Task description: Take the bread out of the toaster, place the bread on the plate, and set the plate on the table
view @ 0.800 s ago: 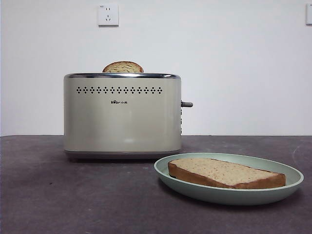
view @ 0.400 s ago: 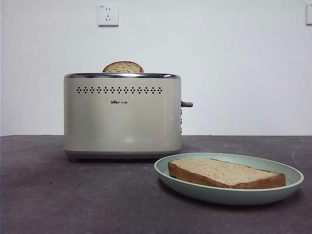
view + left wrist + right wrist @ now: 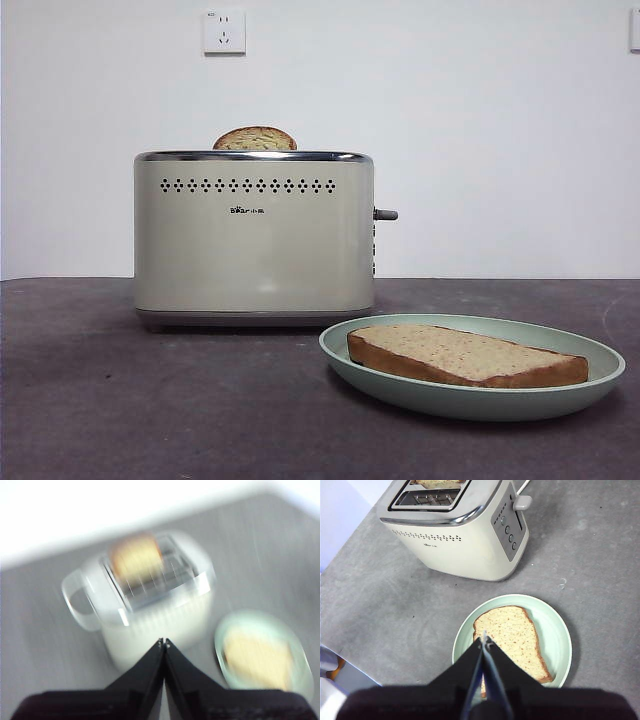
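You're looking at a thick tan, speckled slice of wholemeal bread (image 3: 466, 356) lying flat in the wide, shallow mint-green plate (image 3: 560, 399), crust edge facing the front camera. The plate is sitting on the dark grey, mottled surface (image 3: 120, 400), just in front of and off to one side of the boxy cream two-slot toaster (image 3: 254, 240), near it but not touching. A second domed slice (image 3: 255, 139) is poking up out of the toaster's rear slot, and the near slot is showing bare wires in the right wrist view. The grey side lever (image 3: 386, 214) is sticking out on the plate's side.

Your right claw (image 3: 484, 642) is held up high, back from the plate and pointing toward it, with both black jaws pressed together, gripping nothing, its tip lined up with the near edge of the slice. Your left claw (image 3: 163, 643) is hovering high, short of the toaster and pointing toward it, jaws also pinched closed and empty; that view is blurry, but you're still making out the toaster, the slice in its slot and the plate beside it. Neither arm is showing in the front view. A white wall socket (image 3: 224, 31) is sitting on the wall behind.
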Robot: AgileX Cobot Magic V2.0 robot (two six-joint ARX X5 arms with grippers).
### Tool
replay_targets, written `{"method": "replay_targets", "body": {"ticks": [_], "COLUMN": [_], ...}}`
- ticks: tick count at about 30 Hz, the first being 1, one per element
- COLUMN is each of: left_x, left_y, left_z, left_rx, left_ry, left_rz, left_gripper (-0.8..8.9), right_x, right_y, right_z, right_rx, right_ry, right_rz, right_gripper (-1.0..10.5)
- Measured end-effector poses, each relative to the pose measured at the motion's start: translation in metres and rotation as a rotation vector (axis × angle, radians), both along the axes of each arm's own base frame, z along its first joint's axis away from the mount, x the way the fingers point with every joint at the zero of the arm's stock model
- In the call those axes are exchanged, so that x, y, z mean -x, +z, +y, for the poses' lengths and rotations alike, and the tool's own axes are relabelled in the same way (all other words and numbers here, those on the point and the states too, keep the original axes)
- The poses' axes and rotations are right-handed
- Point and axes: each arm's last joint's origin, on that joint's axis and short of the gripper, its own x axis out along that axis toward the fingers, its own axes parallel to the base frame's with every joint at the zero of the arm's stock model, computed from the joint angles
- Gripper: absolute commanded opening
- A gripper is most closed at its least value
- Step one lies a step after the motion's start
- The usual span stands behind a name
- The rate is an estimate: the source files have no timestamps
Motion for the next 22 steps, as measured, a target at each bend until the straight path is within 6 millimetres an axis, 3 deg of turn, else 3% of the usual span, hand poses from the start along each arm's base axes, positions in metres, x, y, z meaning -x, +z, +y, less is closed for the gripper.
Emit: {"method": "replay_targets", "body": {"ticks": [4, 8, 14, 22], "left_x": [-0.004, -0.003, -0.001, 0.006], "left_y": [-0.028, -0.091, -0.194, -0.268], "left_z": [0.010, 0.022, 0.035, 0.041], "left_rx": [0.131, 0.202, 0.157, 0.153], "left_ry": [0.077, 0.147, 0.268, 0.327], "left_rz": [-0.264, -0.463, -0.377, -0.322], "left_gripper": [-0.04, -0.04, -0.04, -0.04], "right_x": [0.000, 0.000, 0.000, 0.000], "right_y": [0.000, 0.000, 0.000, 0.000], "right_z": [0.000, 0.000, 0.000, 0.000], "right_rx": [0.000, 0.000, 0.000, 0.000], "right_ry": [0.000, 0.000, 0.000, 0.000], "right_rz": [0.000, 0.000, 0.000, 0.000], "right_gripper": [0.0, 0.0, 0.0, 0.0]}}
